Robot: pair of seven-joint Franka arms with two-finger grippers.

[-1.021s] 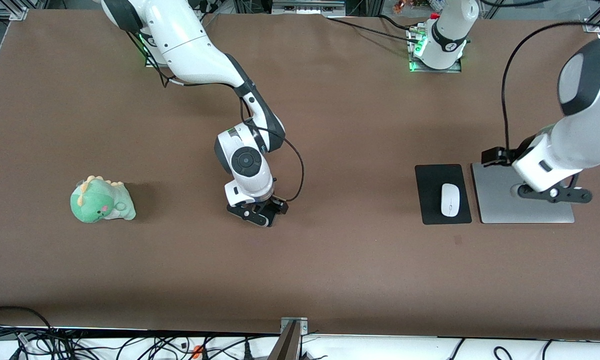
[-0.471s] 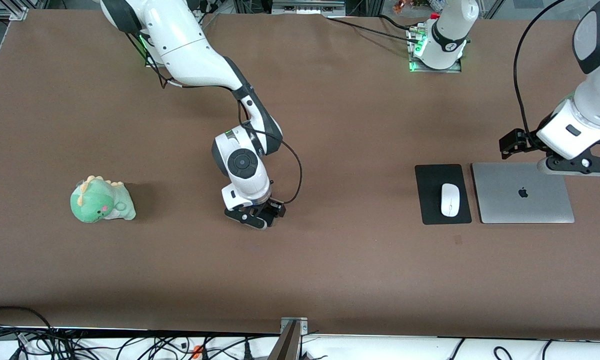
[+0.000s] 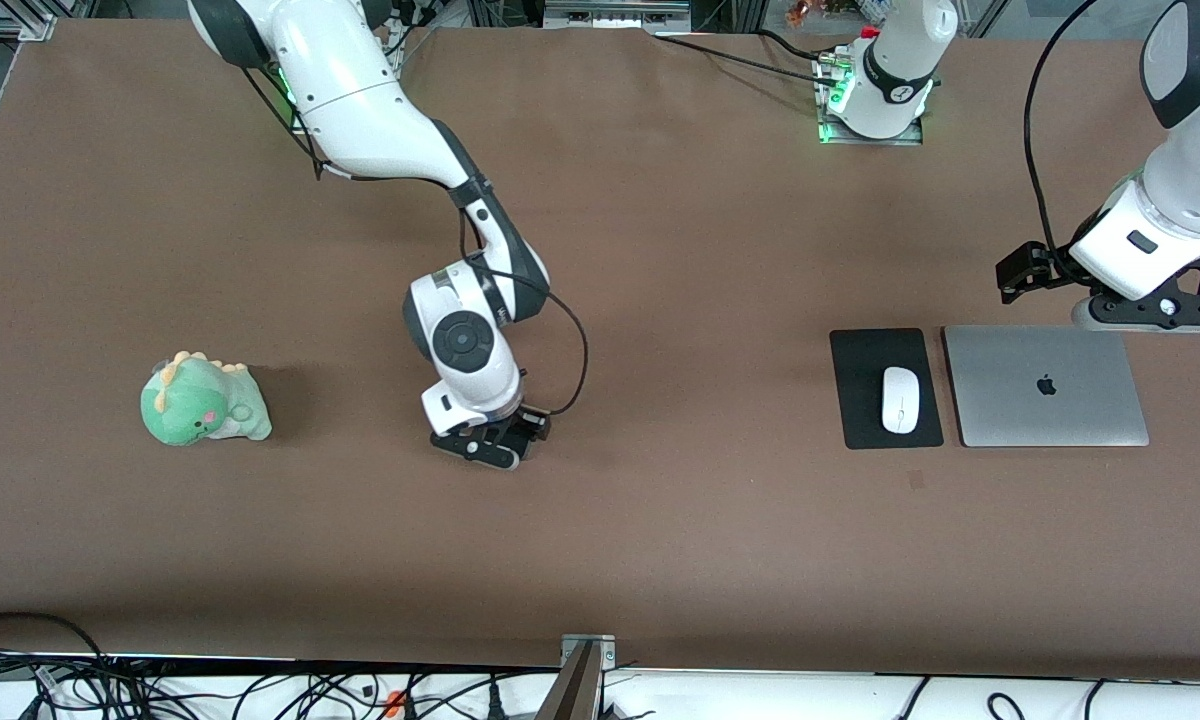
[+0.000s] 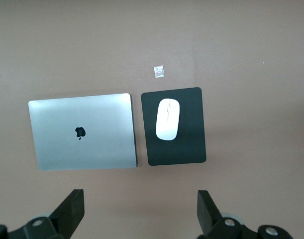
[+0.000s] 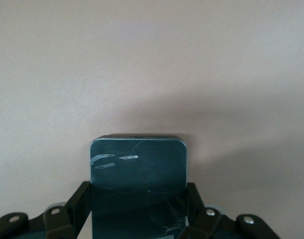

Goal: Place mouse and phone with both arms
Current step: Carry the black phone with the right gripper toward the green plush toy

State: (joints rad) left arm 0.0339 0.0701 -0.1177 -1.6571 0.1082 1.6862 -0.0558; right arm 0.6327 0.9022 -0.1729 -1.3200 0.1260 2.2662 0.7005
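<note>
Your right tool [image 3: 490,447], clamped on the phone [image 5: 138,184] to carry it, hangs over bare worktop [image 3: 660,540] while the left tool [image 4: 139,211], fingers apart, hovers high above the table near the laptop.

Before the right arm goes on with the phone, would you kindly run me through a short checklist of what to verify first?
1. Phone sits between the right end effector's fingers: ok.
2. Phone is clear of the table: cannot tell.
3. Mouse rests on the mouse pad: ok.
4. Left end effector is open, holding nothing, over the table near the laptop: ok.
5. Plush dinosaur lies apart from the right end effector, toward the right arm's end of the table: ok.
</note>
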